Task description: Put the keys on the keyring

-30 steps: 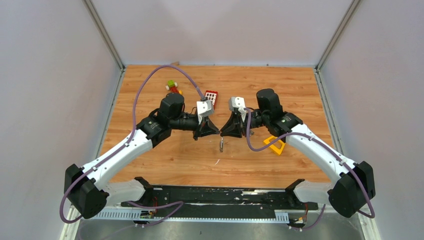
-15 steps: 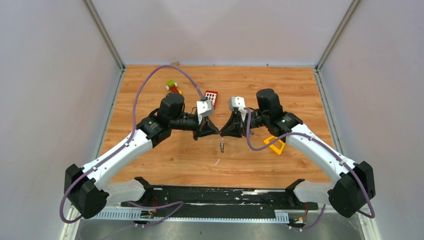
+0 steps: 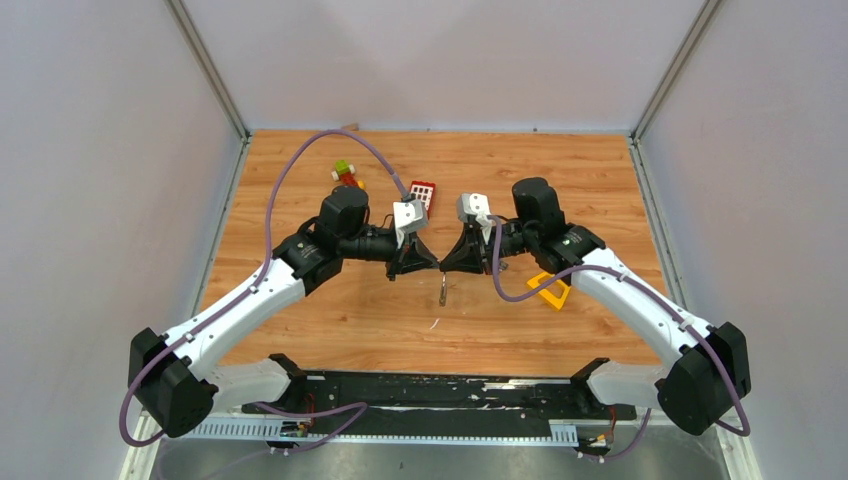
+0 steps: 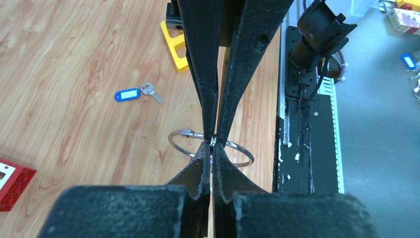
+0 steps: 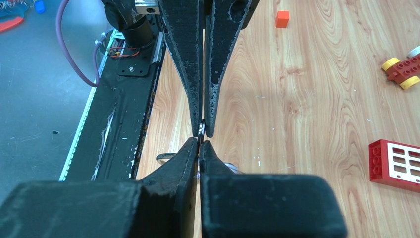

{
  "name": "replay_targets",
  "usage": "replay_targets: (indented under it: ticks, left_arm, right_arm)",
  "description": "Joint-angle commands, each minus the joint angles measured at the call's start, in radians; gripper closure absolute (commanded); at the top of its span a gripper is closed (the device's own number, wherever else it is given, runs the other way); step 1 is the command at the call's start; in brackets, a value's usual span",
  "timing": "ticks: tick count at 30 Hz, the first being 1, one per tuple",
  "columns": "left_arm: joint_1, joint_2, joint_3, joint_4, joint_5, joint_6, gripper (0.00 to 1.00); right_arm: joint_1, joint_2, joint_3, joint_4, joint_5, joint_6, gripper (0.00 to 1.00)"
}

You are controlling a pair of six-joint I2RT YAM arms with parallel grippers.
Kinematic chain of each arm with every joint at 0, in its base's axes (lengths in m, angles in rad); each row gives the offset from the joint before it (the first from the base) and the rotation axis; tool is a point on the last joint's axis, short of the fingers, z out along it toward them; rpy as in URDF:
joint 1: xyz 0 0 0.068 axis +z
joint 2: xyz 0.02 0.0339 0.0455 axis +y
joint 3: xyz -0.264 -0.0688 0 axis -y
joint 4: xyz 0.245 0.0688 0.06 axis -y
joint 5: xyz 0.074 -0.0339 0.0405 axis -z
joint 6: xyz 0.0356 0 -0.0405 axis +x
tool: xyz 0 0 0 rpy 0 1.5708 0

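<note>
My two grippers meet tip to tip above the middle of the table. The left gripper [image 3: 432, 262] [image 4: 211, 148] is shut on the thin silver keyring [image 4: 186, 132]. In the top view the keyring [image 3: 442, 290] hangs edge-on just below the tips. My right gripper [image 3: 446, 263] [image 5: 200, 141] is shut too, pinching the ring's wire right against the left tips. Only short arcs of the keyring [image 5: 166, 157] show beside its fingers. A silver key with a blue tag [image 4: 133, 93] lies flat on the wood, apart from both grippers.
A yellow triangular block [image 3: 549, 290] lies under the right forearm. A red brick [image 3: 422, 192] sits behind the grippers, and a small toy car [image 3: 346, 175] further back left. An orange cube [image 5: 282, 19] rests on the wood. The black base rail [image 3: 440, 395] runs along the near edge.
The right gripper's jaws have closed the last small gap onto the ring. Both arms and the hanging ring stay where they were.
</note>
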Motion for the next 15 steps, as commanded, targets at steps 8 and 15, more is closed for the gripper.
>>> replay_targets:
  ticks: [8,15]
  left_arm:
    - [-0.006,-0.010,0.003,0.041,0.014,-0.002,1.00]
    - [-0.005,-0.026,0.015,0.028,0.013,0.029,0.76]
  right_arm:
    - [0.005,-0.031,0.019,0.024,0.010,-0.025,1.00]
    - [-0.003,-0.043,0.018,0.013,0.008,-0.046,1.00]
